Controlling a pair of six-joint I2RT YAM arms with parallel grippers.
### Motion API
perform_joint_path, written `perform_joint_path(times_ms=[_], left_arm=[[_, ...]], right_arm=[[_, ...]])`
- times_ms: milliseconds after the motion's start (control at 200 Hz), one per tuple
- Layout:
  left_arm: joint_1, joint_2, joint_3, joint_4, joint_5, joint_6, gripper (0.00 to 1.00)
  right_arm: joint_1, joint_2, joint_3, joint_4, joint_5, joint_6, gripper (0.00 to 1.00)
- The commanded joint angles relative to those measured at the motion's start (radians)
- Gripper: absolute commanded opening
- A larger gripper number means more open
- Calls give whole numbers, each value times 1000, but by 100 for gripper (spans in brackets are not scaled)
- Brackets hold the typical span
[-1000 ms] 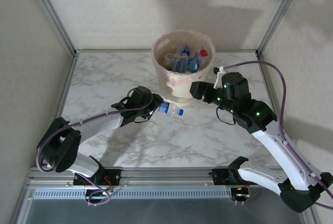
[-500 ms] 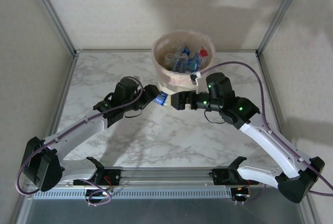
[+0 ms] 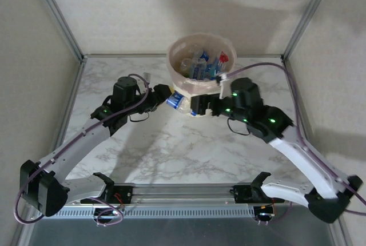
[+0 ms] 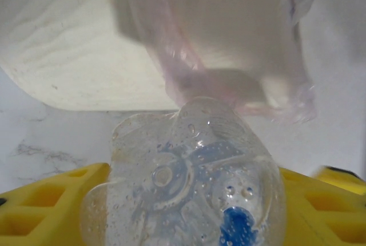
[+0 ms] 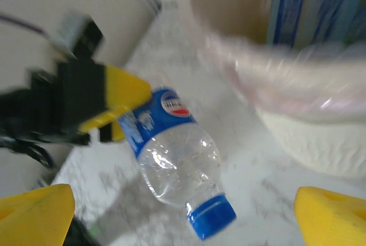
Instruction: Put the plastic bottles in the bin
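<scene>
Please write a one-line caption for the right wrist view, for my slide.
The left gripper holds a clear blue-labelled bottle by its base end, just beside the bin.

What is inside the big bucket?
Inside the bin lie plastic bottles, clear ones with blue labels and one with a red cap. A pink liner lines it. The bottles on top hide any below and the bottom.

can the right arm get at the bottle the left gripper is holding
Probably yes: the right gripper hangs wide open facing the bottle, whose cap end sticks out free of the left gripper, with nothing between them.
</scene>
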Motion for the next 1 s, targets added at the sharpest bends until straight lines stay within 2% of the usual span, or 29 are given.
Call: perform_joint_path(times_ms=[0,145,220,330,471,546,741,991], left_arm=[[26,-22,85,57,26,-82,57],[27,36,247,72,-110,-215,56],[26,85,347,68,-228,-266,56],[4,170,487,41,-429,-314,56],[-67,311,658,14,-670,-331,56],[-91,400,733,23,-688,-357,55],[-123,626,974,-79,-677,-373,53],[-138,778,1137,-227,-689,-350,54]], right_arm=[[6,-86,106,-29,230,53,99],[6,-72,144,-117,389,152,97],[7,-71,136,-131,432,187,97],[8,-74,115,-106,407,208,97],[7,-87,75,-80,387,227,96],[8,-111,49,-73,393,235,96],[6,-169,28,-126,472,275,96],[6,-181,30,-174,499,302,96]])
